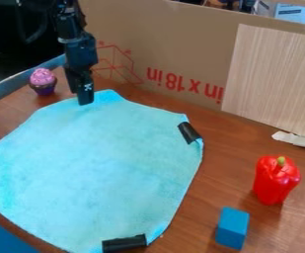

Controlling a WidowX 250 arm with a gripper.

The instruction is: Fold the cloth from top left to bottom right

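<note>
A pale blue cloth (102, 163) lies spread out on a brown wooden bench (224, 148), taking up most of its left and middle. No fold crosses it, so the task looks to be at its very start: the whole fold, from top left to bottom right, is left to do. Small black strips (189, 132) sit at its right, bottom and left corners.

The black arm (79, 47) hangs down from the upper left. Its tool (85, 101) is over the cloth's top left edge, seemingly where the fold should begin. I cannot tell how far open the tool is, or whether it has hold of any cloth. The next move probably calls for a firm grip there, then a lift across to the bottom right; the edge could slip out on the way.

Behind the bench stands a cardboard sheet (174, 44) with large red lettering, upside down, and a red line drawing of a box. A small white mark on the tool is too small to make out.

Also on the bench are a pink-topped cupcake (43, 81) left of the tool, and a red pepper (275, 180) and a blue block (232, 227) to the cloth's right.
</note>
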